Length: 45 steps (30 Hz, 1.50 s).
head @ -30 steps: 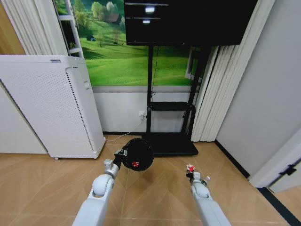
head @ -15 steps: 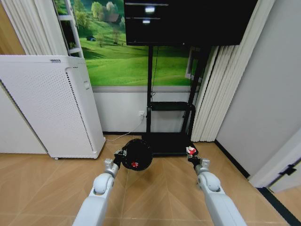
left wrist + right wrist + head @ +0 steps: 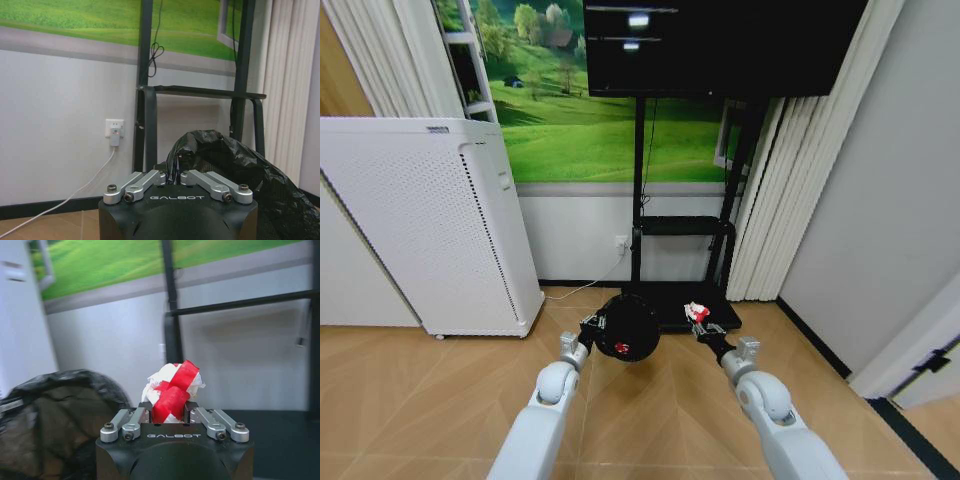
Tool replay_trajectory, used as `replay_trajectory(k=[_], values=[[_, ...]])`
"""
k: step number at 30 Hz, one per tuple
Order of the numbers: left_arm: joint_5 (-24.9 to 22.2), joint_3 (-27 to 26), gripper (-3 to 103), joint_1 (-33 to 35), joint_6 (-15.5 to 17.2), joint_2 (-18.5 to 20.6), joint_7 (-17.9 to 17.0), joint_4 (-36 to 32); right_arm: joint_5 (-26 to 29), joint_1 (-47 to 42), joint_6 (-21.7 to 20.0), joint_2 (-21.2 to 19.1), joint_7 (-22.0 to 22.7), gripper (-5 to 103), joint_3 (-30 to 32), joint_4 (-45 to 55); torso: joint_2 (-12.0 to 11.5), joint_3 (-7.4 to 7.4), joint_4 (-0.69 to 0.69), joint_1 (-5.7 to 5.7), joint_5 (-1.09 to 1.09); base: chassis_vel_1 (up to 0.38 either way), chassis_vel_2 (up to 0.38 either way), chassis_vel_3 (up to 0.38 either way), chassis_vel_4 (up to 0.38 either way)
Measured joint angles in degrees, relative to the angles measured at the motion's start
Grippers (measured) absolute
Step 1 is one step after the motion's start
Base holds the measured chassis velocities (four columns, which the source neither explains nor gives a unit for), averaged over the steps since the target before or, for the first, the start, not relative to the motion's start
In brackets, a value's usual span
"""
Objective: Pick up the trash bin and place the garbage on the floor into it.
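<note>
The black round trash bin (image 3: 628, 327) with its dark liner hangs above the floor, its rim gripped by my left gripper (image 3: 597, 325). A small red scrap (image 3: 619, 347) lies inside it. In the left wrist view the crinkled black liner (image 3: 235, 165) rises just past the left gripper (image 3: 172, 172), which is shut on the rim. My right gripper (image 3: 703, 324) is shut on a red-and-white crumpled piece of garbage (image 3: 697, 312), held just right of the bin. The right wrist view has that wad (image 3: 172, 392) pinched in the right gripper (image 3: 166, 412), with the bin (image 3: 60, 425) close beside it.
A tall white perforated appliance (image 3: 430, 225) stands at the left wall. A black TV stand (image 3: 682, 300) with a shelf and base plate is straight behind the bin, and a white cable (image 3: 590, 285) runs to a wall socket. Wooden floor (image 3: 650, 400) lies below the arms.
My right gripper has carried the red-and-white garbage up and leftward, close to the bin. The left gripper has shifted the bin slightly to the right.
</note>
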Motion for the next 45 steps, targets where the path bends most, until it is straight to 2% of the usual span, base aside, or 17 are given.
replay_trajectory(k=[2, 3, 5, 12, 18, 26, 37, 39, 42, 45], values=[[-0.3, 1.0, 7, 0.4, 0.3, 0.3, -0.3, -0.9, 0.5, 1.3, 3.6, -2.6, -4.7, 31, -1.3, -3.3, 0.0, 0.00, 0.00, 0.00, 0.01, 0.000, 0.000, 0.000, 0.000], [-0.3, 1.0, 7, 0.4, 0.3, 0.3, -0.3, -0.9, 0.5, 1.3, 3.6, -2.6, -4.7, 31, -1.3, -3.3, 0.0, 0.00, 0.00, 0.00, 0.01, 0.000, 0.000, 0.000, 0.000], [-0.3, 1.3, 7, 0.7, 0.5, 0.7, -0.4, -1.4, 0.7, 2.3, 6.5, -4.9, -7.9, 31, -2.6, -6.1, 0.0, 0.00, 0.00, 0.00, 0.01, 0.000, 0.000, 0.000, 0.000], [-0.2, 1.9, 7, 1.1, 0.4, 1.1, -0.3, -1.5, 2.3, 2.7, 9.4, -8.8, -10.5, 31, -4.6, -6.3, 0.0, 0.00, 0.00, 0.00, 0.00, 0.000, 0.000, 0.000, 0.000], [0.0, 2.1, 7, 1.1, 0.2, 1.4, 0.0, -1.0, 2.6, 1.7, 10.6, -10.5, -11.2, 31, -6.2, -3.4, 0.0, 0.00, 0.00, 0.00, 0.00, 0.000, 0.000, 0.000, 0.000], [-0.2, 2.3, 7, 0.3, 0.0, 1.9, 0.2, -0.3, 2.3, 1.7, 12.6, -13.8, -12.4, 31, -11.8, -1.3, 0.0, 0.00, 0.00, 0.00, 0.00, 0.000, 0.000, 0.000, 0.000], [0.0, 5.5, 7, -0.3, 0.0, -0.3, -0.7, -0.1, -0.5, 4.4, 11.6, -12.4, -10.7, 31, -16.2, -1.9, 0.0, 0.00, 0.00, 0.00, 0.00, 0.000, 0.000, 0.000, 0.000], [0.1, 5.7, 7, -0.2, 0.0, -0.5, -0.7, -0.1, -1.1, 4.4, 11.3, -12.4, -10.3, 28, -16.5, -1.9, 0.0, 0.00, 0.00, 0.00, 0.00, 0.000, 0.000, 0.000, 0.000], [0.4, 5.9, 7, -0.1, 0.0, -0.8, -0.8, 0.0, -2.6, 4.3, 11.3, -12.1, -9.0, 41, -16.6, -1.9, 0.0, 0.00, 0.00, 0.00, 0.00, 0.000, 0.000, 0.000, 0.000], [0.4, 5.9, 7, 0.0, 0.0, -0.8, -0.8, 0.0, -2.6, 4.3, 11.2, -12.0, -8.5, 46, -16.6, -1.9, 0.0, 0.00, 0.00, 0.00, 0.00, 0.000, 0.000, 0.000, 0.000]])
